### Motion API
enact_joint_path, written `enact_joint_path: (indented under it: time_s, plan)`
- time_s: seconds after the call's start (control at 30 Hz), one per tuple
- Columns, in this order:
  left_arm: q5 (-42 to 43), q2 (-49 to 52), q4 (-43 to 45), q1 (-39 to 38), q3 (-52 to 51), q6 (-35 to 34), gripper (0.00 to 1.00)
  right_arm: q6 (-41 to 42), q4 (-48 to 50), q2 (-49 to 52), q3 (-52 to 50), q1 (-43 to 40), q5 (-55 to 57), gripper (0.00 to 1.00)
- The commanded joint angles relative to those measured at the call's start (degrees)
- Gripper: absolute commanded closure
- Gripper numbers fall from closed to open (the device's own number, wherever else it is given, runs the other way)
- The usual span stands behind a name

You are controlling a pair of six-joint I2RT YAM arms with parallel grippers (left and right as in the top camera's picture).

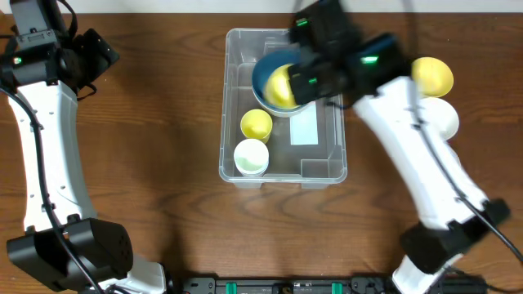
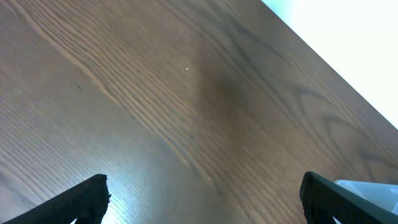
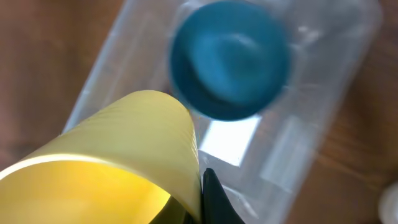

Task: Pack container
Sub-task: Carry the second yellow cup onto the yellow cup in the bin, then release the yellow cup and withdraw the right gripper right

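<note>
**Over the far half of the container, a pinched cup; at the far left, an idle arm**

At the middle of the table (image 1: 163,147) sits the container (image 1: 325,98), a clear rectangular bin with rounded corners, its long sides running near to far. In its far part rests a blue bowl (image 1: 263,75). Nearer, by the left wall, stand a second yellow cup (image 1: 256,124) and, at the near-left corner, a pale whitish cup (image 1: 251,156), the two just beside each other. A white label (image 1: 304,129) lies on the floor of the bin, right of those cups.

The right arm reaches in from the near right, and the right end effector (image 3: 202,202) is above the far half of the container. Its fingers are pressed together on the wall of a yellow cup (image 3: 118,155), one dark finger showing against the rim in the right wrist view. From overhead this cup lies over the blue bowl; the blur hides whether the two touch.

The left end effector (image 2: 202,199) is at the far left of the table, well apart from the container. Its fingers are spread wide over bare wood and grip nothing.

Right of the container, outside it, a yellow bowl (image 1: 431,75) sits far of a white bowl (image 1: 441,118), both partly behind the right arm.
</note>
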Motion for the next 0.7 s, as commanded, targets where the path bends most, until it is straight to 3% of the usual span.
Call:
enact_joint_path:
  time_s: [0.0, 0.27, 0.67]
  plan:
    - [-0.7, 0.11, -0.22, 0.24, 0.55, 0.57, 0.02, 1.79, 0.31, 3.87, -0.37, 3.8, 3.21, 0.99]
    - [-0.7, 0.11, -0.22, 0.24, 0.55, 0.57, 0.02, 2.8, 0.57, 12.5, -0.37, 6.84, 6.84, 0.96]
    - [-0.7, 0.11, -0.22, 0.24, 0.55, 0.57, 0.02, 3.63, 0.66, 16.02, -0.39, 6.62, 6.86, 0.92]
